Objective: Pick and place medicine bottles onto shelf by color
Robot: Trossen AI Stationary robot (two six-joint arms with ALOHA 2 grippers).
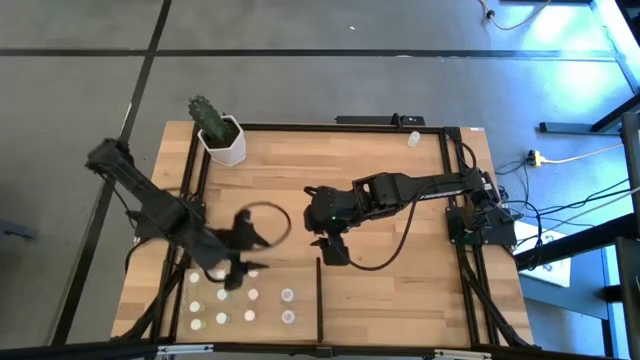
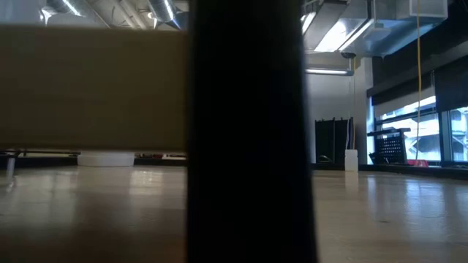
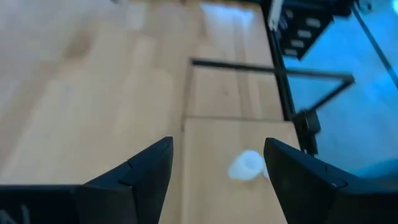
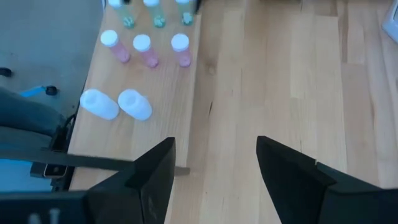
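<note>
The shelf [image 1: 305, 306] is the pale panel at the table's near left, bounded on its right by a thin black divider [image 1: 319, 300]. Several medicine bottles [image 1: 250, 316] with white caps stand on it. In the right wrist view they show as green [image 4: 155, 18], pink [image 4: 142, 46] and white [image 4: 134, 104] rows. My left gripper [image 1: 235, 268] [image 3: 217, 180] hangs open above the shelf's far edge. A white bottle [image 3: 245, 165] sits on the panel below and beyond its fingers. My right gripper [image 1: 335, 252] [image 4: 214, 180] waits open above bare wood beside the divider's far end.
A white hexagonal pot with a cactus [image 1: 222, 135] stands at the far left corner. One lone white bottle [image 1: 413, 138] [image 2: 351, 159] stands near the far edge. A black frame [image 1: 450, 180] runs around the table. In the low view the divider [image 2: 245, 131] blocks the middle.
</note>
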